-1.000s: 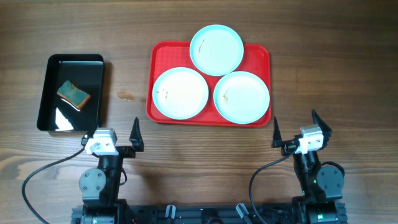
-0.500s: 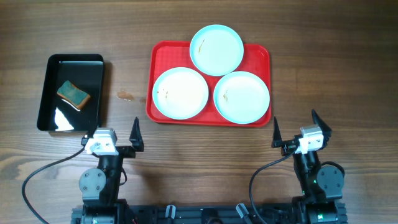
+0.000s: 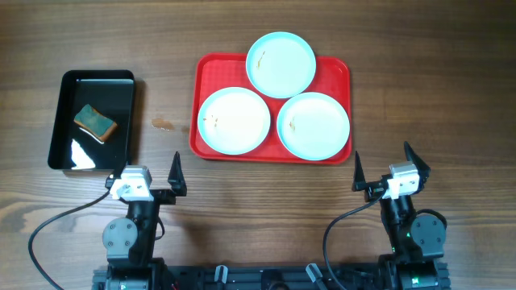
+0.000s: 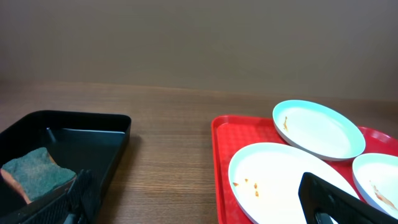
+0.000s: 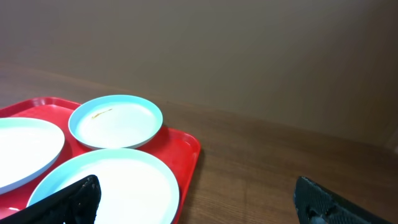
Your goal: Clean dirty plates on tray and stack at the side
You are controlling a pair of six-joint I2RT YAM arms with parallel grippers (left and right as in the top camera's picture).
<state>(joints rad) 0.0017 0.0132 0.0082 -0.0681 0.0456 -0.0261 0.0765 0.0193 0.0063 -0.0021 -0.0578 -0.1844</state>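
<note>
Noted left end effector (image 3: 149, 167) and right end effector (image 3: 381, 161) both released, jaws wide, nothing held, parked at near edge of table (image 3: 451, 72), well apart from everything. Found red tray (image 3: 211, 68) carrying far plate (image 3: 280, 64), overhanging the far rim, with left plate (image 3: 234, 120) and right plate (image 3: 314, 125) side by side in front of it. Spotted sponge (image 3: 95, 121) in black tray (image 3: 56, 121), well left of the red one. Judged cleaning not yet begun.

Took the step in hand to be fetching the sponge with the left end effector. Best gripped across its narrow sides and lifted clear of the black tray's wall before crossing over. Advisable to pin each plate by its rim with the right end effector while wiping, to stop it sliding on smooth plastic. Advisable also to keep bare table beside the red tray for the stack.

Could barely make out the smears: brownish flecks on left plate, a streak on far plate, a faint mark on right plate. Could not tell whether neighbouring rims touched or overlapped. Saw sponge partly cut off by a finger (image 4: 78, 194) in left wrist view. Left undecided the bright patch in black tray: water or glare.
</note>
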